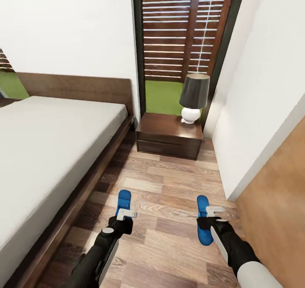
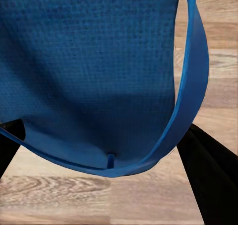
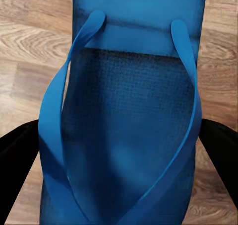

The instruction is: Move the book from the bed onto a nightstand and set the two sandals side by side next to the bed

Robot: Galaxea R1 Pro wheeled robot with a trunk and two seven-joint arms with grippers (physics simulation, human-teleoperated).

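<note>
- Left gripper (image 1: 125, 214) pinches the left sandal (image 1: 123, 202); the blue sole juts forward past the fingers, above the wood-plank floor (image 1: 169, 233), near the bed (image 1: 51, 152) frame.
- Left wrist view: sandal sole (image 2: 94, 71) right up against the camera, strap (image 2: 191, 101) looping round, dark fingers (image 2: 210, 180) on either side.
- Right gripper (image 1: 213, 213) clamps the right sandal (image 1: 203, 226), well apart from the left one, over open floor close to the white wall (image 1: 258, 110).
- Right wrist view: sandal (image 3: 131, 150) lengthwise between the two dark fingers (image 3: 17, 150), both straps showing.
- No readable writing or labels.
- Nightstand (image 1: 168, 137) ahead beside the headboard, carrying a lamp (image 1: 193, 97) with dark shade and white base; window (image 1: 182, 33) with slatted fence behind.
- Mattress plain light grey.
</note>
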